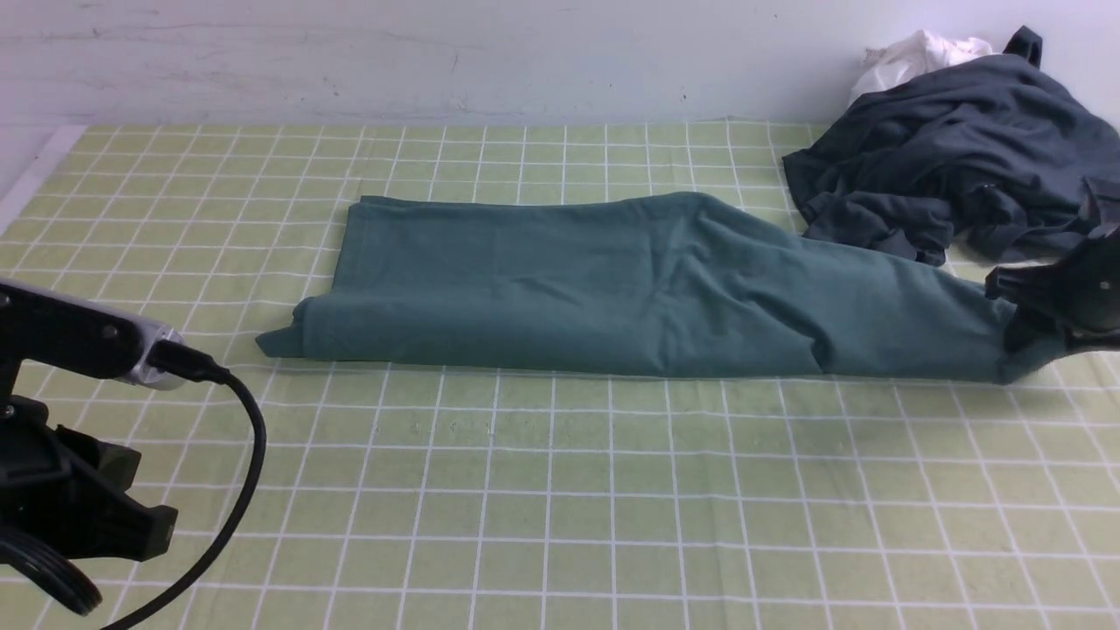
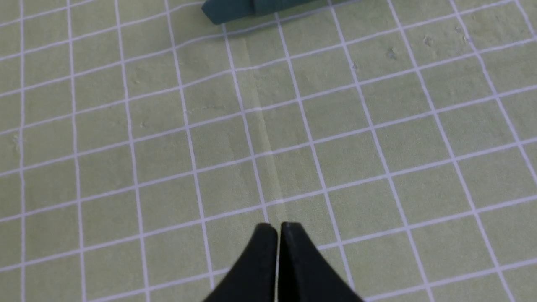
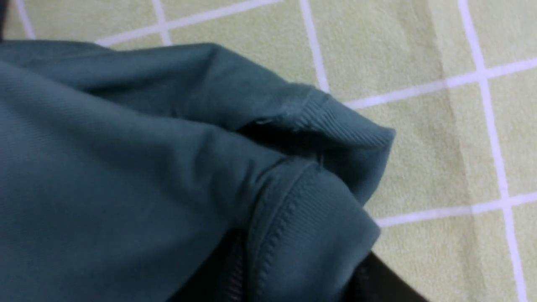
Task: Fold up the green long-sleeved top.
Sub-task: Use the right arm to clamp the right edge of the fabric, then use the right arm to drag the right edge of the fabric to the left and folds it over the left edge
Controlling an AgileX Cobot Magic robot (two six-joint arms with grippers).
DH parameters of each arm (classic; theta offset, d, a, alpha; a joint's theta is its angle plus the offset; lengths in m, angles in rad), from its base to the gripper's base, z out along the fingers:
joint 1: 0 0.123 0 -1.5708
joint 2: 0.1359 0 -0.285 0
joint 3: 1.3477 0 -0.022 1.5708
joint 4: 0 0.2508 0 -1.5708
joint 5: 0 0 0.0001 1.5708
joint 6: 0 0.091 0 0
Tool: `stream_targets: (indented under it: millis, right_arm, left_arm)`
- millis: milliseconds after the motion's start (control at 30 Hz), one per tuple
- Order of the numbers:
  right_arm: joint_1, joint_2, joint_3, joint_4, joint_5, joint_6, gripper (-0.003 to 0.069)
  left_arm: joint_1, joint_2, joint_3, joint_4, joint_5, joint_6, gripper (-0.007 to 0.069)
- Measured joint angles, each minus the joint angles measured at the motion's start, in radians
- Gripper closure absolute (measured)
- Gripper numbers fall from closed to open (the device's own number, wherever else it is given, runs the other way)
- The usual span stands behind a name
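Observation:
The green long-sleeved top [image 1: 612,289] lies across the middle of the checked mat, folded lengthwise into a long flat strip. Its left end [image 2: 247,6] shows at the edge of the left wrist view. At the strip's right end, my right gripper [image 1: 1006,311] is closing its black fingers around the cloth. The right wrist view shows a ribbed, stitched edge of the top [image 3: 310,218] bunched between the fingers of that gripper [image 3: 300,277]. My left gripper [image 2: 277,226] is shut with nothing in it, hovering over bare mat at the near left, well short of the top.
A crumpled charcoal-grey garment [image 1: 954,166] sits at the back right, close behind the top's right end, with a white cloth [image 1: 910,57] behind it against the wall. The left arm's body and cable [image 1: 219,385] hang over the near-left mat. The mat's left edge [image 1: 35,175] runs along a white table.

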Motion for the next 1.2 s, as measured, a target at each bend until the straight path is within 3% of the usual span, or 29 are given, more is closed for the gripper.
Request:
stream_targets:
  millis: [67,133,333,467,733,767,800,933,1100,1200]
  right_arm:
    - [0.000,-0.017,-0.018,-0.014,0.025,-0.046,0.0595]
    - [-0.002,-0.042,-0.045,-0.050,0.054,-0.067,0.0638]
    - [-0.003,-0.119,-0.213,-0.281,0.234,-0.078,0.0657]
    - [0.004,-0.137,-0.335,-0.265,0.314,-0.071,0.0657]
    - [0.182,-0.140,-0.533,0.053,0.296,-0.087,0.0657]
    - [0.268,-0.138,-0.536,0.172,0.232,-0.118,0.0657]
    - [0.279,-0.138,-0.536,0.185,0.224,-0.118,0.0657]
    - [0.502,-0.079,-0.544,0.435,0.038,-0.247,0.0657]
    - [0.697,0.088,-0.545,0.523,-0.138,-0.373,0.0648]
    - [0.758,0.206,-0.540,0.522,-0.228,-0.398,0.0579]
  left_arm:
    - [0.000,0.000,0.000,-0.001,0.000,0.000,0.0628]
    - [0.000,0.000,0.000,-0.001,0.000,0.000,0.0628]
    - [0.000,0.000,0.000,-0.030,-0.013,0.000,0.0628]
    - [0.000,0.000,0.000,-0.053,-0.022,0.000,0.0628]
    - [0.000,0.000,0.000,-0.079,-0.042,0.000,0.0628]
    - [0.000,0.000,0.000,-0.079,-0.042,0.000,0.0628]
    - [0.000,0.000,0.000,-0.079,-0.042,0.000,0.0628]
    - [0.000,0.000,0.000,-0.079,-0.042,0.000,0.0628]
    - [0.000,0.000,0.000,-0.090,-0.041,0.000,0.0628]
    - [0.000,0.000,0.000,-0.104,-0.034,0.000,0.0628]
